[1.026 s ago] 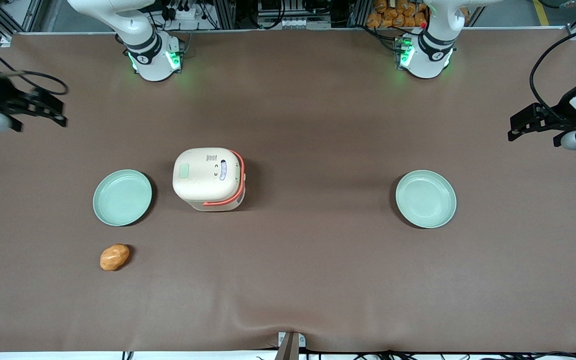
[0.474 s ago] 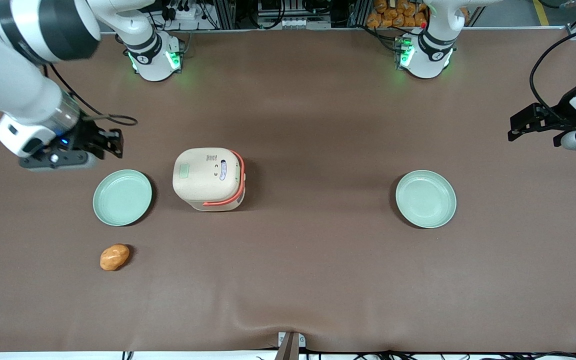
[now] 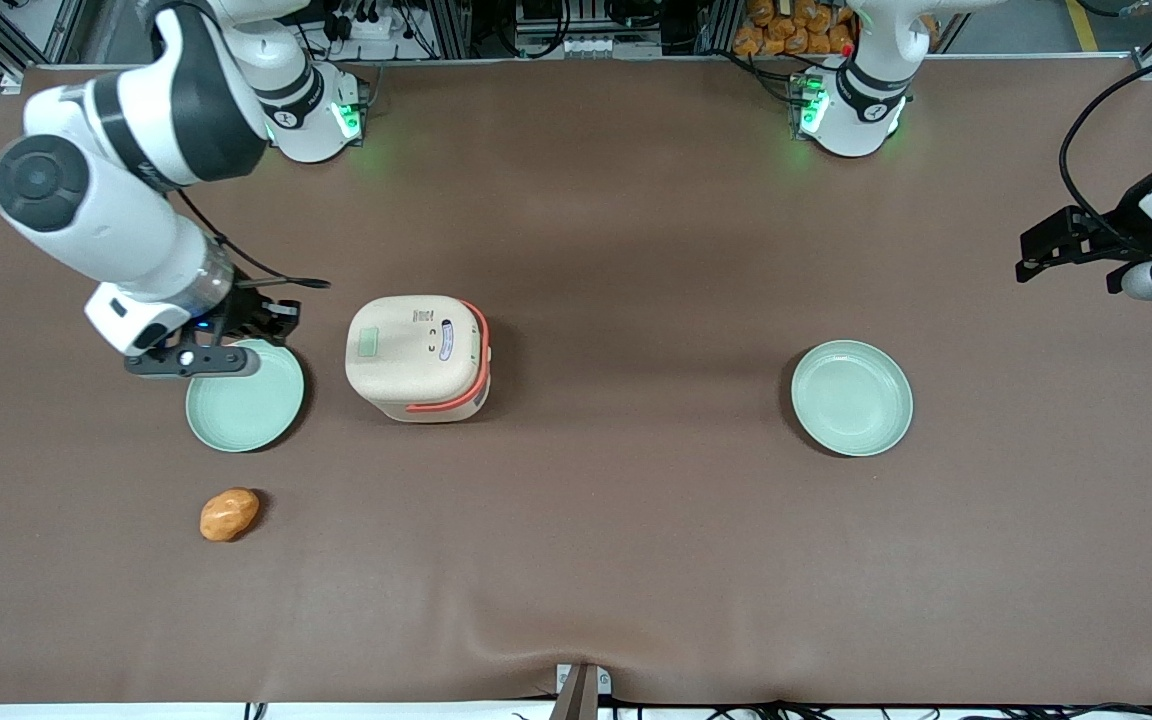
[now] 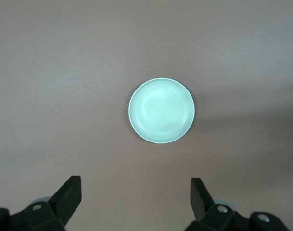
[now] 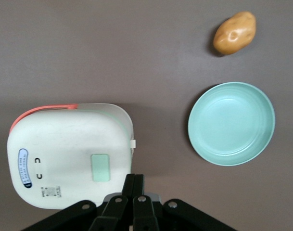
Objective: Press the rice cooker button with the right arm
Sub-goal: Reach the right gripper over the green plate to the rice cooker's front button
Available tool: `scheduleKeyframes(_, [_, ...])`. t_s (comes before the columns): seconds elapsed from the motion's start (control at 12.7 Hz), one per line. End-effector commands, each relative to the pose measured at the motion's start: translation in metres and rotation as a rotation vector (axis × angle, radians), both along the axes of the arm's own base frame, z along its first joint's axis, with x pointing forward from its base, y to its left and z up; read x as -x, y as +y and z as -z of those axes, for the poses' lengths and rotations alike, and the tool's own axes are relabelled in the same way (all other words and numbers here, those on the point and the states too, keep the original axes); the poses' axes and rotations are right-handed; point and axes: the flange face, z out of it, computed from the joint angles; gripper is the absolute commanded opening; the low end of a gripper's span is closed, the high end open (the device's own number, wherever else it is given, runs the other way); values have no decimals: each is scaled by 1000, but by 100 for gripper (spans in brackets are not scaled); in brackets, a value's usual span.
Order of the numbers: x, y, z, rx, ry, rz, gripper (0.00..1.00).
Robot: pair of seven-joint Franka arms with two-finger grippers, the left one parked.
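Brown tabletop [image 3: 636,250] spreads wide in our front view, with bare room on every side of the rice cooker [image 3: 417,357]. The right arm [image 3: 116,170] holds its tool [image 3: 271,320] above the rim of a green plate [image 3: 244,398], just beside the cooker and apart from it. The cooker's orange-red handle band sits on its side toward the parked arm. A potato [image 3: 229,514] lies nearer the camera.

From the right wrist we see the tool [image 5: 135,185] with fingers pressed together — closed, gripping nothing — at the edge of the cooker [image 5: 69,154], whose lid shows a pale green panel [image 5: 99,167]. Plate [image 5: 231,123] and potato [image 5: 235,33] lie apart.

From the left wrist — another plate [image 4: 161,110].
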Motion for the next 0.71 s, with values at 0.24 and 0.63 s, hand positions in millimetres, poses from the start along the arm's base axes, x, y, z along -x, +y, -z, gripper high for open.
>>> scheduleKeyframes(0.24, [17, 32, 35, -16, -3, -23, 0])
scheduleKeyframes(0.63, [24, 38, 63, -24, -30, -36, 0])
